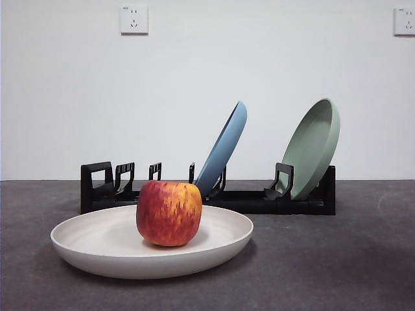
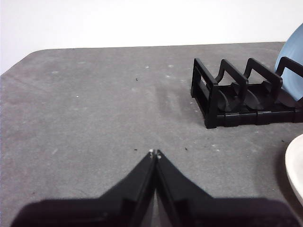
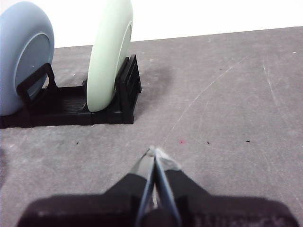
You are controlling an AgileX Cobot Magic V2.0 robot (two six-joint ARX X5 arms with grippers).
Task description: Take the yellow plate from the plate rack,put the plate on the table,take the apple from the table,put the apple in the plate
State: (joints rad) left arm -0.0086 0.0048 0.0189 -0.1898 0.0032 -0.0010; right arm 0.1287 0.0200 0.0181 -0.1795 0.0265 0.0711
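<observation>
The cream yellow plate (image 1: 110, 249) lies flat on the dark grey table (image 1: 337, 259), in front of the black plate rack (image 1: 259, 199). The red and yellow apple (image 1: 168, 212) stands upright in the plate's middle. The plate's edge (image 2: 294, 165) shows in the left wrist view beside the rack's loop end (image 2: 208, 94). My left gripper (image 2: 155, 152) is shut and empty, low over bare table, apart from the rack. My right gripper (image 3: 154, 150) is shut and empty, low over the table, apart from the rack's other end (image 3: 128, 90). Neither gripper shows in the front view.
A light blue plate (image 1: 224, 150) and a sage green plate (image 1: 314, 146) lean in the rack's slots; both show in the right wrist view, blue (image 3: 21, 52) and green (image 3: 109, 52). A white wall stands behind the table.
</observation>
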